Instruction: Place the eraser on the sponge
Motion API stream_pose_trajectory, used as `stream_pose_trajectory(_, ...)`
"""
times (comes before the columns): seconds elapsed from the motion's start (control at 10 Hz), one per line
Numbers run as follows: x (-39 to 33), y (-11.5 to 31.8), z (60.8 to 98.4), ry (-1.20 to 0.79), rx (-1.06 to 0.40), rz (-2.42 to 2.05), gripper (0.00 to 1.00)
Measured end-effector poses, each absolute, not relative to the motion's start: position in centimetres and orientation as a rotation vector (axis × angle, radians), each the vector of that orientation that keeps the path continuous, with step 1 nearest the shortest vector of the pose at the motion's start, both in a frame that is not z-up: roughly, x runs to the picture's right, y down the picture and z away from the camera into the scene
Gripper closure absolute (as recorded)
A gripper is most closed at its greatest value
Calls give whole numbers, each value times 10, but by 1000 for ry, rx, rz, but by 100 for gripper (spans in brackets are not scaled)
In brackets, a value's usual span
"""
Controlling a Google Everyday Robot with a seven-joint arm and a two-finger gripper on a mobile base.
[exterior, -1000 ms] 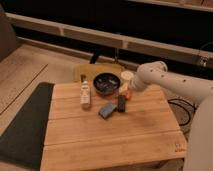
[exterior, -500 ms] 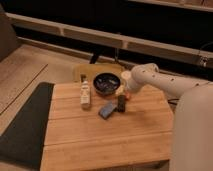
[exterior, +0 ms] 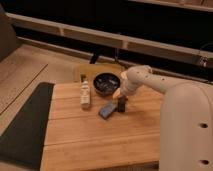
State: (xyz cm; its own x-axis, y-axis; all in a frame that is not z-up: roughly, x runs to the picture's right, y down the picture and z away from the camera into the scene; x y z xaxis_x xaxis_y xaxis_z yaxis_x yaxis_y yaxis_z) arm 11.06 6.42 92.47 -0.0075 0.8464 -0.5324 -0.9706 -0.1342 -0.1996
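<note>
The eraser point(exterior: 121, 106) is a small dark block standing on the wooden table point(exterior: 100, 140), just right of the sponge point(exterior: 106, 109), a flat blue pad. The two are close together, and I cannot tell if they touch. My gripper point(exterior: 121, 98) reaches in from the right on a white arm and sits directly over the eraser's top, at or just above it. The wrist hides where the gripper meets the block.
A dark bowl point(exterior: 105, 83) stands behind the sponge and eraser, close to the wrist. A tall white-and-tan bottle point(exterior: 85, 95) lies to the sponge's left. A dark mat point(exterior: 22, 125) runs along the table's left side. The white arm body point(exterior: 187, 130) fills the right.
The arm has swung left and down, bringing the gripper from beside the bowl onto the eraser. The arm body now fills more of the right side. Sponge, bowl and bottle have not moved.
</note>
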Motion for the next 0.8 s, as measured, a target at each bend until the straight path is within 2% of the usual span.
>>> stream_pose_trajectory(0.6, 105, 84, 947, 399, -673, 1516, 35)
stream_pose_trajectory(0.8, 102, 88, 950, 432, -692, 1481, 44)
